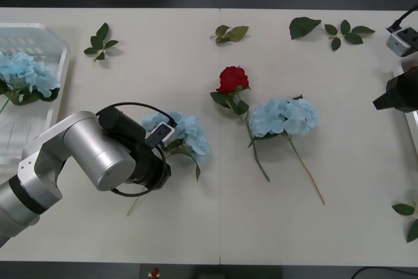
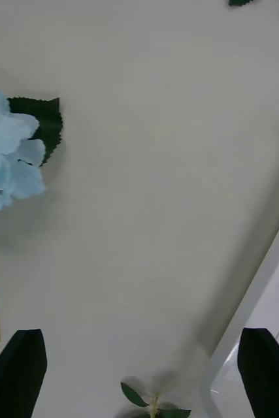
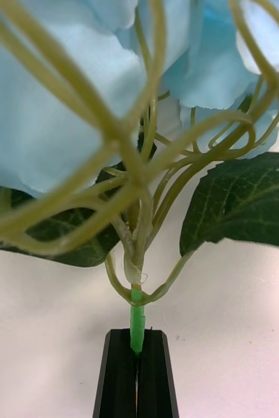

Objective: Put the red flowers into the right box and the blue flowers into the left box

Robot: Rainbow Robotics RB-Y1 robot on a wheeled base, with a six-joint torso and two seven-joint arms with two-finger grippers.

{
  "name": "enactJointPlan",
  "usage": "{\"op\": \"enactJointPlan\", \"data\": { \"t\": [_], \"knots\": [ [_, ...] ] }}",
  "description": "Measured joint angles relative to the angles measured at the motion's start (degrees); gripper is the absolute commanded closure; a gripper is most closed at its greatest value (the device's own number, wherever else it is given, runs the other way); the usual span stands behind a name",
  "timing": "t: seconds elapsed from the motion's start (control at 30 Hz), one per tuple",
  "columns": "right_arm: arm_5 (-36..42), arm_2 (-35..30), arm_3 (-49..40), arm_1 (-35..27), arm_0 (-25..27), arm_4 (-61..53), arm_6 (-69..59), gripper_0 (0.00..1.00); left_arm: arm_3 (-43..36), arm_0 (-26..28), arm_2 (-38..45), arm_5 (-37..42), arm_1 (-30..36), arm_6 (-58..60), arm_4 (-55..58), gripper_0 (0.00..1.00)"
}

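Observation:
My left gripper (image 3: 137, 339) is shut on the green stem of a blue flower (image 3: 61, 130), just under its pale cluster. In the front view that blue flower (image 1: 181, 134) lies left of the table's middle, at the end of my left arm (image 1: 98, 151). A red flower (image 1: 232, 79) lies at the middle, with a second blue flower (image 1: 285, 116) beside it to the right. A third blue flower (image 1: 23, 76) rests in the left box (image 1: 57, 63). My right gripper (image 2: 142, 339) hangs open over bare table beside the right box's rim (image 2: 260, 307).
Loose green leaf sprigs (image 1: 99, 42) lie along the far side of the table, and one more sprig (image 1: 406, 213) lies near the right front edge. My right arm (image 1: 397, 93) sits at the far right. A small grey camera is mounted on it.

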Motion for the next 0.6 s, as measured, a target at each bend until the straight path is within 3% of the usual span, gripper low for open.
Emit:
{"op": "enactJointPlan", "data": {
  "t": [0.23, 0.6],
  "knots": [
    [-1.54, 2.49, -6.48, 0.56, 0.00, 1.38, -4.62, 0.15, -10.36, 0.00, 6.29, 10.38, 1.06, 0.00, -1.96, 1.00],
    [-6.15, 17.11, -4.80, 8.96, -4.59, 8.79, -4.64, 0.15, -22.85, 0.01, 30.26, 28.01, 1.04, -0.02, 6.19, 1.00]
  ]
}}
